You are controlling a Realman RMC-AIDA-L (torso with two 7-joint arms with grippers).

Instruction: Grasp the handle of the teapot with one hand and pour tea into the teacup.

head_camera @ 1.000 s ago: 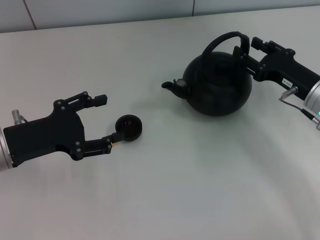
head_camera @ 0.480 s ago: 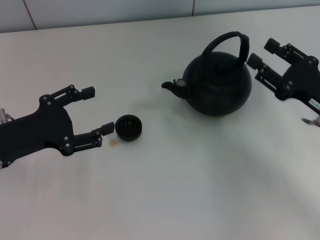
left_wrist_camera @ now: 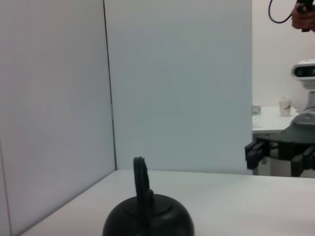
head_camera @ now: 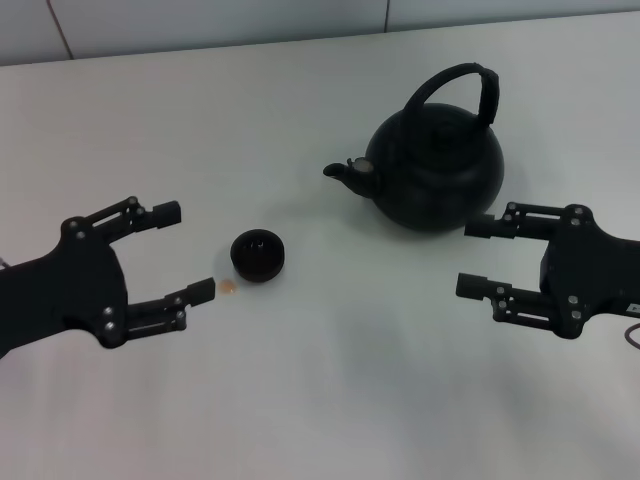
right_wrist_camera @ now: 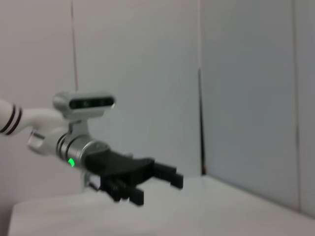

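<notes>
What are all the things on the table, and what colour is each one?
teapot: one, matte black, upright right of centre toward the back of the table, spout toward the robot's left
handle: one, black, arched over the teapot's top, nothing holding it
teacup: one, dark brown-black, near the middle-left, apart from the teapot
small spot: one, orange-brown, on the table just beside the teacup
table: one, white
wall panels: pale grey, behind the table
left gripper: one, black, open, near the teacup but not touching it
right gripper: one, black, open, in front of the teapot, not touching it
</notes>
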